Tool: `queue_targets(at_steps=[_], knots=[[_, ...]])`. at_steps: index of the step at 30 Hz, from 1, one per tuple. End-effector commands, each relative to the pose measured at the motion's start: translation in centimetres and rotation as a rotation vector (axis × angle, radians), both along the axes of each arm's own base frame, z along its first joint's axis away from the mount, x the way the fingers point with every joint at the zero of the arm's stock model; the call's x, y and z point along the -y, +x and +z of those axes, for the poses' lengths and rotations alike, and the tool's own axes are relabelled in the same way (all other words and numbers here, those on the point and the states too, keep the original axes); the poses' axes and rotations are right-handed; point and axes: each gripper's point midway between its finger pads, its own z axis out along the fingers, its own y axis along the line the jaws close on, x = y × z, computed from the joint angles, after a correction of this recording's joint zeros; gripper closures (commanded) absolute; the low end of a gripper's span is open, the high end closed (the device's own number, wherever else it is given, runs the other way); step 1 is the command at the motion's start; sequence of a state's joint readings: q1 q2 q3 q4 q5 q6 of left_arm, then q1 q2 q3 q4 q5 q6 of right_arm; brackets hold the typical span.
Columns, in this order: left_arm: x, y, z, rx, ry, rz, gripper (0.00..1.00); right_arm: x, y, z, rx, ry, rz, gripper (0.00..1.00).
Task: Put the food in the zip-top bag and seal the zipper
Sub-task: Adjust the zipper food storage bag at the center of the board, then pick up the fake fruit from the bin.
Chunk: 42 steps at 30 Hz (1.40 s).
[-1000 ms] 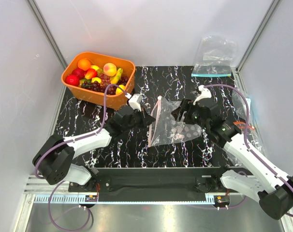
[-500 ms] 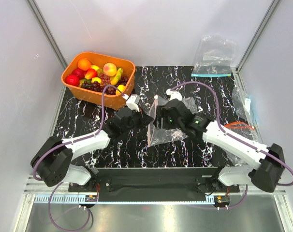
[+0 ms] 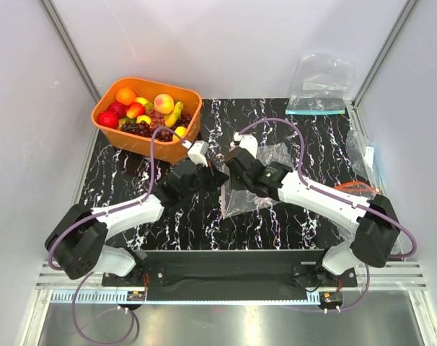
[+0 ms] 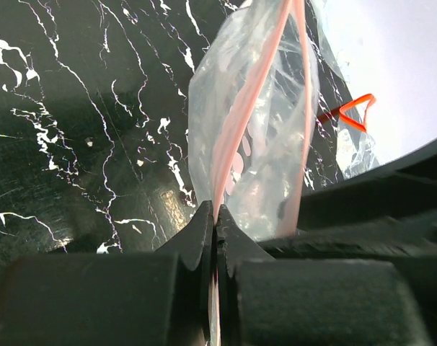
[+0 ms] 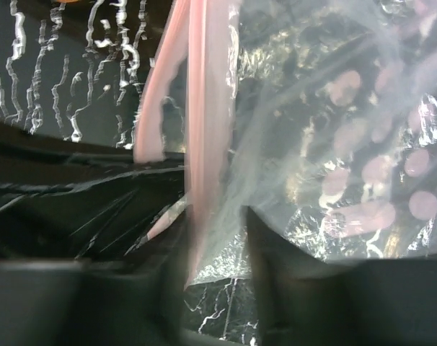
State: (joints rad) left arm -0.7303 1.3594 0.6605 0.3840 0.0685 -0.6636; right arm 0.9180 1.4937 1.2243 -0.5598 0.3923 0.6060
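The clear zip-top bag [image 3: 258,196] lies mid-table, its pale pink zipper [image 3: 226,202] facing left and partly lifted. My left gripper [image 3: 220,176] is shut on the zipper strip, with the jaws pressed together on it in the left wrist view [image 4: 215,216]. My right gripper [image 3: 234,160] is beside the left one at the bag's mouth. In the right wrist view [image 5: 211,249] its jaws stand apart, with the pink strip [image 5: 198,144] between them. The food sits in the orange basket [image 3: 177,149]: an orange [image 3: 125,95], a peach [image 3: 164,103] and a red fruit [image 3: 108,119].
The basket, at the back left, also holds a banana bunch [image 3: 174,113] and dark grapes [image 3: 158,127]. A second clear bag with a teal strip [image 3: 318,86] leans at the back right. An orange-red cord [image 3: 357,186] lies near the right wall.
My right arm has swung left across the bag, from its right side to its mouth beside the left gripper. The left gripper has stayed shut on the zipper strip.
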Motion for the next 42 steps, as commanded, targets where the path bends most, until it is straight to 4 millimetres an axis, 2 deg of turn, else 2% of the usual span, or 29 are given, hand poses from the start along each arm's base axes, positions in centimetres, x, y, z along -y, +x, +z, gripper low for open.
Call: queue_targets(at_steps=[1, 4, 8, 12, 14, 15, 16, 17, 18, 20, 21, 22, 25, 26, 27, 29, 30, 31, 32, 33, 34, 35, 37, 38, 39, 42], knots=[[0.6, 0.2, 2.4, 0.065, -0.055, -0.01, 1.0, 0.5, 1.0, 1.5, 0.051, -0.01, -0.066, 0.67], [0.8, 0.5, 2.1, 0.059, -0.041, -0.014, 1.0, 1.5, 1.2, 1.9, 0.071, -0.035, -0.096, 0.78], [1.2, 1.0, 1.7, 0.053, -0.029, -0.019, 1.0, 2.7, 1.1, 2.8, 0.085, -0.07, -0.121, 1.0], [1.9, 2.2, 0.9, 0.011, -0.006, -0.029, 1.0, 3.2, 0.9, 3.7, 0.082, -0.087, -0.118, 1.0], [3.0, 3.0, 0.9, -0.008, -0.01, -0.059, 1.0, 3.7, 0.5, 3.2, 0.054, -0.134, -0.117, 1.0], [3.4, 3.2, 0.9, -0.016, -0.012, -0.07, 1.0, 3.7, 0.7, 3.6, 0.053, -0.137, -0.121, 1.0], [3.9, 3.4, 0.3, -0.031, -0.008, -0.087, 1.0, 4.3, 0.4, 3.3, 0.037, -0.167, -0.125, 1.0], [4.6, 3.9, 1.1, -0.017, -0.02, -0.093, 1.0, 4.4, 0.4, 3.1, 0.028, -0.178, -0.126, 1.0], [4.8, 4.2, 0.3, -0.031, -0.007, -0.097, 0.99, 4.9, 0.7, 2.8, 0.009, -0.182, -0.135, 1.0], [5.3, 4.9, 0.7, -0.025, -0.005, -0.094, 0.97, 5.4, 1.1, 2.3, -0.025, -0.162, -0.126, 1.0], [5.3, 5.1, -0.1, -0.04, 0.012, -0.092, 0.94, 5.1, 1.2, 1.2, -0.069, -0.119, -0.098, 1.0], [5.3, 5.4, -0.2, -0.042, 0.016, -0.087, 0.91, 6.3, 2.2, 1.1, -0.079, -0.096, -0.12, 1.0], [5.0, 6.0, -0.6, -0.051, 0.017, -0.079, 0.68, 7.2, 3.0, 0.1, -0.104, -0.047, -0.117, 1.0], [4.8, 6.3, -0.4, -0.045, 0.014, -0.074, 0.61, 7.9, 3.6, -0.1, -0.111, -0.044, -0.134, 1.0], [4.9, 6.4, -0.2, -0.039, 0.005, -0.076, 0.49, 7.9, 3.9, -0.1, -0.119, -0.037, -0.13, 1.0], [4.9, 6.8, 0.4, -0.026, -0.006, -0.076, 0.4, 8.3, 4.7, -1.0, -0.14, -0.063, -0.137, 1.0], [4.8, 6.9, 1.2, -0.015, -0.009, -0.071, 0.32, 8.3, 5.1, -1.1, -0.142, -0.068, -0.14, 1.0], [4.7, 7.1, 1.6, -0.007, -0.006, -0.067, 0.3, 8.3, 5.3, -1.7, -0.157, -0.08, -0.14, 1.0], [4.3, 7.1, 1.5, -0.021, 0.014, -0.057, 0.21, 8.7, 5.8, -1.9, -0.162, -0.08, -0.151, 1.0], [3.9, 7.2, 2.6, -0.011, 0.016, -0.05, 0.18, 8.4, 6.1, -2.1, -0.168, -0.058, -0.142, 1.0], [3.6, 7.5, 3.8, 0.0, 0.015, -0.032, 0.06, 8.4, 6.3, -2.3, -0.175, -0.044, -0.142, 1.0], [2.4, 7.5, 3.6, -0.036, 0.051, -0.003, 0.01, 8.7, 6.6, -2.7, -0.184, -0.034, -0.148, 1.0], [0.6, 8.3, 6.5, 0.0, 0.064, 0.078, 0.01, 8.5, 7.1, -2.8, -0.182, -0.005, -0.145, 1.0], [-1.1, 8.5, 6.3, -0.024, 0.108, 0.121, 0.01, 8.6, 7.4, -2.7, -0.181, 0.001, -0.147, 1.0], [-2.3, 8.5, 7.8, -0.006, 0.114, 0.156, 0.01, 8.6, 7.6, -2.8, -0.182, 0.0, -0.144, 1.0], [-8.2, 10.4, 10.1, 0.016, 0.188, 0.392, 0.01, 8.5, 7.8, -2.8, -0.183, -0.006, -0.134, 1.0]])
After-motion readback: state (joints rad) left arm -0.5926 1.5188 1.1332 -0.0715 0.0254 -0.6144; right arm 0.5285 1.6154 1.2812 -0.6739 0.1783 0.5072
